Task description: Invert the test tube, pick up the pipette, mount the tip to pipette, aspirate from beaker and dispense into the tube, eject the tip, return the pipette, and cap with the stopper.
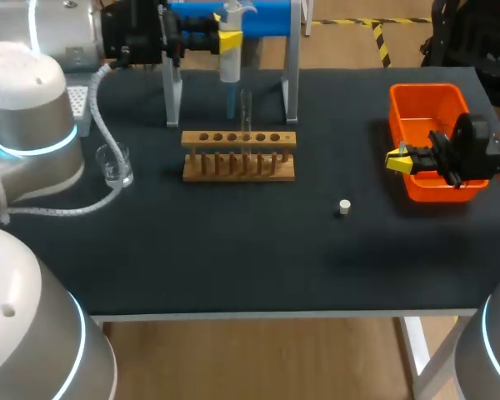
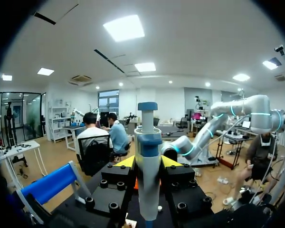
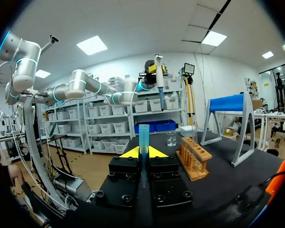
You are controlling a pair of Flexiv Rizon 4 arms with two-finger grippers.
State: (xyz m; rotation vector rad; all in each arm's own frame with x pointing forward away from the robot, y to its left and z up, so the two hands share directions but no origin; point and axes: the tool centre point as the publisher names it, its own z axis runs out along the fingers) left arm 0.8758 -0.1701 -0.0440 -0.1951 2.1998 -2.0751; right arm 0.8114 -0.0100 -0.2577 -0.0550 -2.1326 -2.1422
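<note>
Blue and thin, the tip [image 3: 143, 137] stands up pinched in the right claw [image 3: 143, 153], and the pipette [image 3: 158, 78], gripped by the left claw [image 2: 147, 164], hangs far ahead of it, so it seems best to line them up straight, then push gently.

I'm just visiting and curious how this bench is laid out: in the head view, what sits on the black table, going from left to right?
small clear glass beaker → long wooden test tube rack with a row of holes → small white round stopper → bright orange plastic bin
</note>
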